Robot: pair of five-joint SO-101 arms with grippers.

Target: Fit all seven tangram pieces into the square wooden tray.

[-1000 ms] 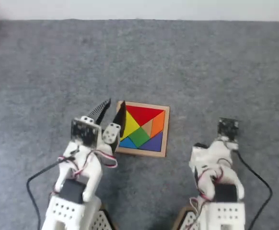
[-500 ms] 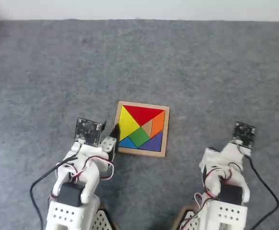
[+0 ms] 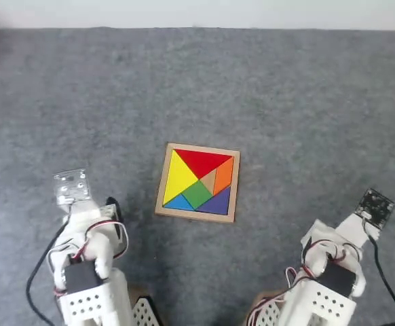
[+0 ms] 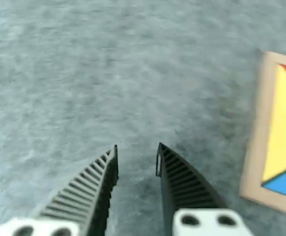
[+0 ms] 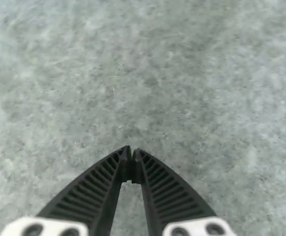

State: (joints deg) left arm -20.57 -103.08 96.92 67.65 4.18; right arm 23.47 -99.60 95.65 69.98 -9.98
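Left jaws: parted a little, nothing between them, hanging over the bare grey tabletop (image 3: 299,95) with the tray's edge near.
Right jaws: pressed together and empty, over bare tabletop well apart from the tray.
Square wooden tray (image 3: 197,147): flat on the tabletop, between the two arms and ahead of them.
Pieces: red (image 3: 203,161), yellow (image 3: 179,178), green (image 3: 197,193), blue (image 3: 180,202), purple (image 3: 218,202), orange (image 3: 224,174) and a small pale one (image 3: 210,180) lie edge to edge inside; I spot no gap.
Step in hand: to my eye, drawing both arms back from the finished tray.
Doing it well: I'd keep both arms off the rim, since a brush could skid the tray; any raised corner wants a gentle press from above, not a pinch.
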